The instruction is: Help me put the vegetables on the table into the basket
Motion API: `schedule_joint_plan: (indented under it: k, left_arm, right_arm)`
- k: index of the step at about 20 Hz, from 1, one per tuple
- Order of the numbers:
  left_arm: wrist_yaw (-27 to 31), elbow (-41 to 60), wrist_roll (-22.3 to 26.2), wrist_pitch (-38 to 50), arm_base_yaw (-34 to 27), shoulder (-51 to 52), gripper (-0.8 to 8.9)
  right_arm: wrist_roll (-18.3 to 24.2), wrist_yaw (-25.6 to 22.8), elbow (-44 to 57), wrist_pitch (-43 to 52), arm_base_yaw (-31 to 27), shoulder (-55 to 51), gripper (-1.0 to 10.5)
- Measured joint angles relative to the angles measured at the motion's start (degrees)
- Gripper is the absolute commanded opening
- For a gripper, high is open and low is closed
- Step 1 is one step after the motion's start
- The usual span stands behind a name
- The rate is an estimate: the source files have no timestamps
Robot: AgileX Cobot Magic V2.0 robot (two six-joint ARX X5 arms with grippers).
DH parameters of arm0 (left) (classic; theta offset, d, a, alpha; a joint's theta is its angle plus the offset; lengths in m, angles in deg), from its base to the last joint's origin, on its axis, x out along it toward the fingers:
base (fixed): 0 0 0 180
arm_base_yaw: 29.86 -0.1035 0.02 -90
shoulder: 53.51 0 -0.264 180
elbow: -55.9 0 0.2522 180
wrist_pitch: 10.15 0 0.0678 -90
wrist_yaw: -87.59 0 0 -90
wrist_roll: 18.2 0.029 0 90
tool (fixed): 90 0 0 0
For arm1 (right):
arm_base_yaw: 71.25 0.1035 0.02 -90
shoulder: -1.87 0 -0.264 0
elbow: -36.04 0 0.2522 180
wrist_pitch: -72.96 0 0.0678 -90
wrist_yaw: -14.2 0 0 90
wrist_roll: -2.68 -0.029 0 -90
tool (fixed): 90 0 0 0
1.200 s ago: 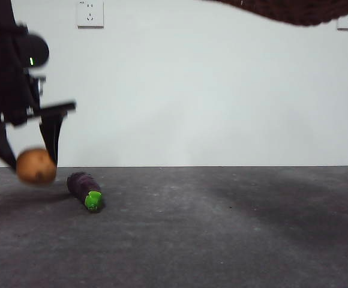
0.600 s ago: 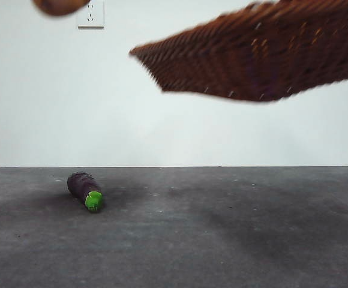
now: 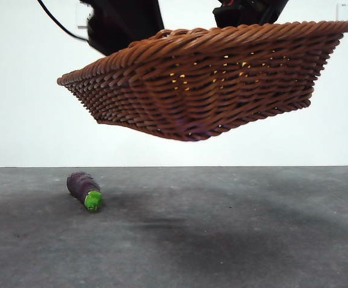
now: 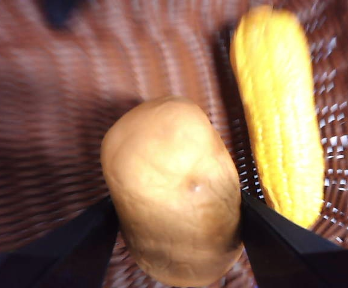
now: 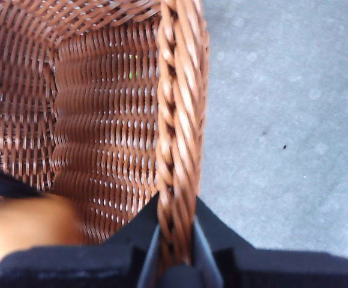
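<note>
Wicker basket hangs pinched in our right claw so our left claw, gripping the potato, can drop it beside the corn.

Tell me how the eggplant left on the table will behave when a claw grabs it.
The eggplant lies on its side on the table; its rounded body would probably roll if nudged. It looks smooth, so it may slip in a loose pinch. Being small, it is likely light.
</note>
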Motion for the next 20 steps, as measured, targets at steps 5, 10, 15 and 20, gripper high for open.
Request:
schedule_joint_plan:
  k: [5, 10, 15, 20]
  left_arm:
    - [-3.69, 0.0, -1.81, 1.16, 1.09, -1.42, 4.13]
    - [-3.69, 0.0, -3.69, -0.35, 1.09, -1.33, 4.13]
    - [-3.67, 0.0, -10.71, 2.03, -3.3, 8.96, 4.1]
    - [7.19, 0.0, -24.85, 3.34, -14.71, 18.51, 4.08]
  right_arm:
    - [0.0, 0.0, 0.0, 0.31, 0.11, 0.0, -0.1]
    - [0.0, 0.0, 0.0, 0.44, 0.11, 0.0, -0.1]
    - [0.02, -0.85, 0.0, 1.53, -0.55, 0.0, -0.1]
    - [0.04, -0.85, 0.0, 1.53, -6.73, -6.4, -0.1]
